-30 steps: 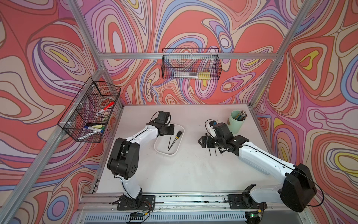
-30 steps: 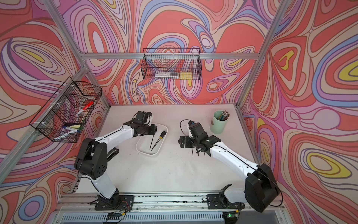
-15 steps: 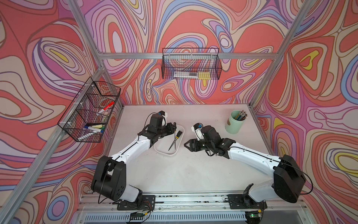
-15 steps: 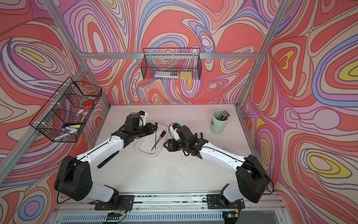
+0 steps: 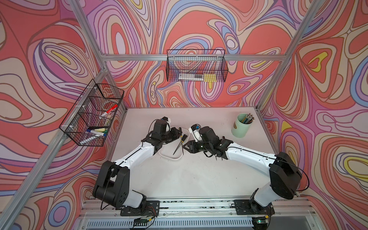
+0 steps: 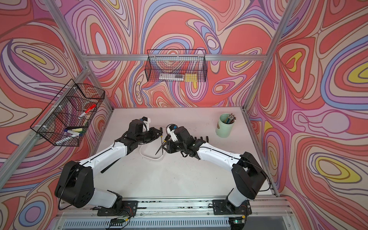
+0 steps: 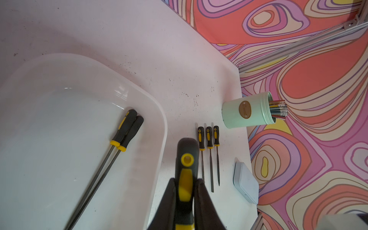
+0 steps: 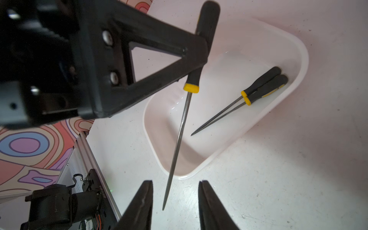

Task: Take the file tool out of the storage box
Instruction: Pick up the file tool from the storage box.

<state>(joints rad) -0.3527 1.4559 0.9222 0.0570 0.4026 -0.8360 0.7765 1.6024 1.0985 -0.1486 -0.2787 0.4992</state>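
My left gripper [image 7: 186, 185] is shut on the black-and-yellow handle of a file tool [image 8: 180, 127], which hangs tip-down over the near edge of the white storage box [image 8: 298, 59]. In both top views the left gripper [image 5: 178, 131] [image 6: 158, 132] sits above the box's [image 5: 171, 158] far end. My right gripper [image 8: 176, 199] stands open with the file's tip between its fingers, not touching either. It hovers just right of the box [image 5: 185, 148]. Two more files [image 7: 123, 131] lie side by side in the box.
Three files [image 7: 209, 139] lie in a row on the table right of the box, under the right arm. A mint-green pencil cup [image 5: 241, 126] stands at the back right, and a pale tin [image 7: 246, 183] lies near it. Wire baskets hang on the back wall [image 5: 196, 69] and left wall [image 5: 93, 113].
The right gripper has swung left from the row of files to the box and its jaws have narrowed. The left gripper has risen from the box with one file.
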